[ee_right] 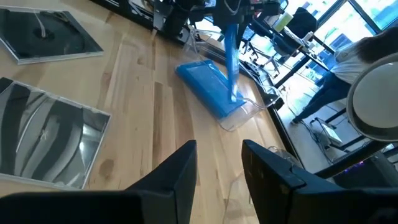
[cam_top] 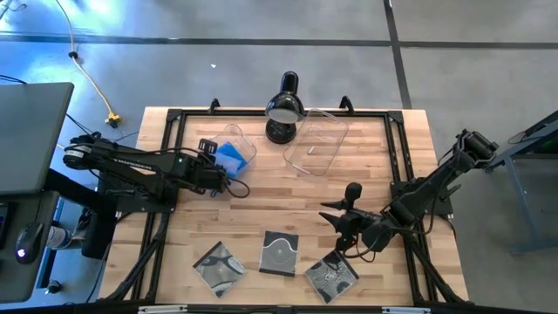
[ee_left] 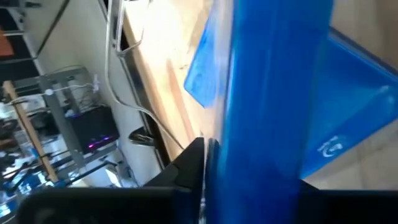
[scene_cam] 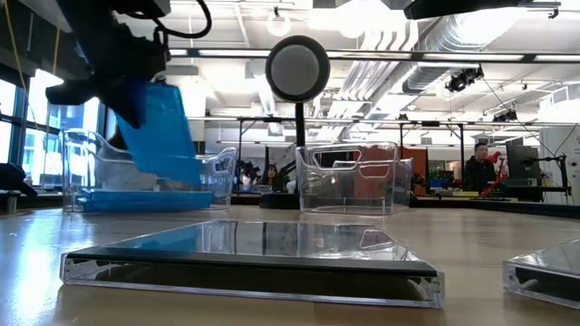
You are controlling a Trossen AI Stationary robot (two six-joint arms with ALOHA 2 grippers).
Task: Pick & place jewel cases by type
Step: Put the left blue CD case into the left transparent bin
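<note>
Three clear cases lie in a row along the table's 6 o'clock edge in the high view, silvery discs showing. That view reduces the blue cases to a patch inside the left tub at about 10 o'clock; the empty right tub and a black lamp stand at 12 o'clock.

The low view adds what the overhead hides: the left gripper holds a blue case nearly upright, tilted, above the tub, where more blue lies flat on the floor. The right wrist view confirms this from afar, the blue case standing on edge over the flat blue one. The left wrist view is filled by blue plastic clamped between the fingers; how loose the grip is cannot be told.

The right gripper hovers just right of the table's middle, beside the rightmost clear case. Its own view shows the fingers apart, holding nothing, with two clear cases nearby.
</note>
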